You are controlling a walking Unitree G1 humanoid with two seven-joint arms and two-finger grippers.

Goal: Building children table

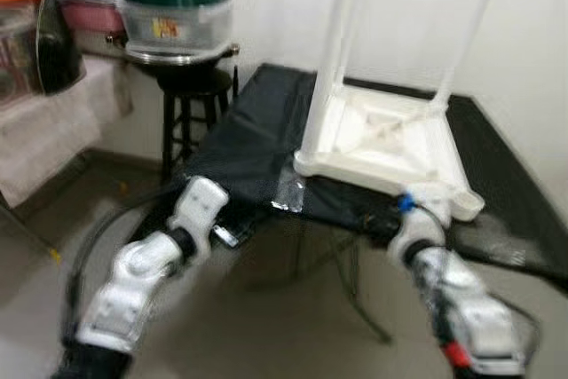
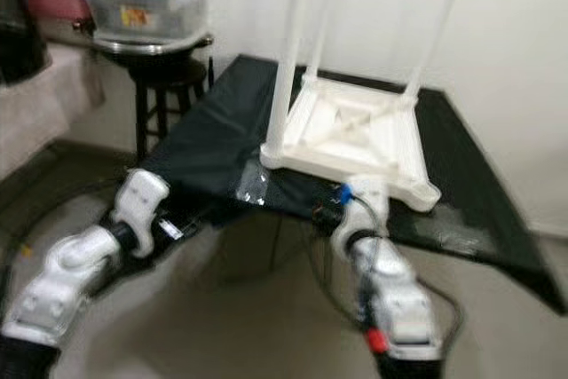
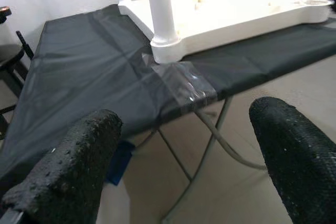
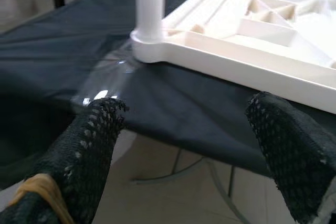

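Observation:
A white plastic children's table lies upside down on a black cloth-covered folding table. White legs stick up from its corners, while the near right corner socket is bare. My left gripper is open and empty, low in front of the black table's near edge, facing the near left leg. My right gripper is also open and empty. It hangs just before the edge, below the white table's rim.
A patch of clear tape sits on the cloth's near edge. At back left, a black stool carries a clear container with a green lid. A cloth-draped surface stands at far left. Metal folding legs cross under the table.

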